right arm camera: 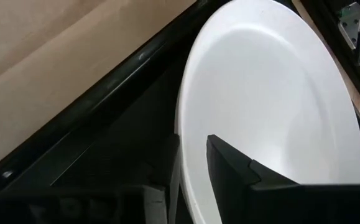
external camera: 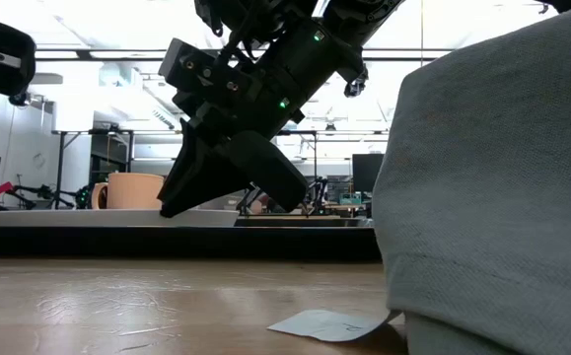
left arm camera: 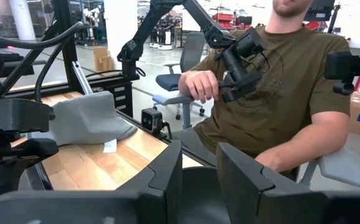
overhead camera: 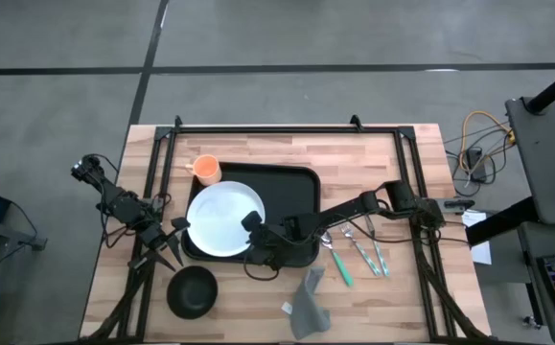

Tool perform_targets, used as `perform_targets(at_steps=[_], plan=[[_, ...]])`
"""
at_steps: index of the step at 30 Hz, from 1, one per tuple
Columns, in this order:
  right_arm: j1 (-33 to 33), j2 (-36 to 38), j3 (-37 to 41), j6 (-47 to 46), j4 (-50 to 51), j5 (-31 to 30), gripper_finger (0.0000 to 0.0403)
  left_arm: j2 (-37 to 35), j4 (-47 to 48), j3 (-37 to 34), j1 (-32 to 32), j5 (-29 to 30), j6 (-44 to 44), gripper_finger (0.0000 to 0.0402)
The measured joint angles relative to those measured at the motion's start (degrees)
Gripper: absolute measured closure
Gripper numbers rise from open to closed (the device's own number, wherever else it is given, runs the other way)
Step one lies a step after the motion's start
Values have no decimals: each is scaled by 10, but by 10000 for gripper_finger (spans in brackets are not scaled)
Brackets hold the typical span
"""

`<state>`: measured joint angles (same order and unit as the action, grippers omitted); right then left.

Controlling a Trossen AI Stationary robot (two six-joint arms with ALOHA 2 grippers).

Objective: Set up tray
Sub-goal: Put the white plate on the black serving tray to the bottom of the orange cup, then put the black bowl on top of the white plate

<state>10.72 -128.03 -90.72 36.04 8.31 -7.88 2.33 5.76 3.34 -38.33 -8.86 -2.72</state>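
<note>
One tray [overhead camera: 291,182], one white plate [overhead camera: 221,216], one orange cup [overhead camera: 207,170], one black bowl [overhead camera: 192,290], one grey cloth [overhead camera: 308,307], three utensils [overhead camera: 358,251].

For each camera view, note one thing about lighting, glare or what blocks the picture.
High view: even light, faint shadows. Low view: right gripper silhouetted against bright ceiling lights; grey cloth fills the right side. Left wrist view: left gripper fingers loom dark. Right wrist view: white plate bright, soft sheen on tray.
</note>
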Motion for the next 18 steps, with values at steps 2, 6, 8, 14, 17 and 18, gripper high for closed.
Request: perform_targets(at_steps=[2,6,8,14,17,18], plan=[[0,0,0,-4,0,0,333,0,0,0,0,0,0,321],[1,1,0,-56,4,-2,328,0,0,1,0,0,0,321],[4,7,0,-78,4,-2,325,0,0,0,0,0,0,321],[4,37,1,-125,7,4,322,0,0,0,0,0,0,321],[4,50,13,-143,8,16,327,0,0,1,0,0,0,321],[4,56,20,-146,7,29,329,0,0,1,0,0,0,321]])
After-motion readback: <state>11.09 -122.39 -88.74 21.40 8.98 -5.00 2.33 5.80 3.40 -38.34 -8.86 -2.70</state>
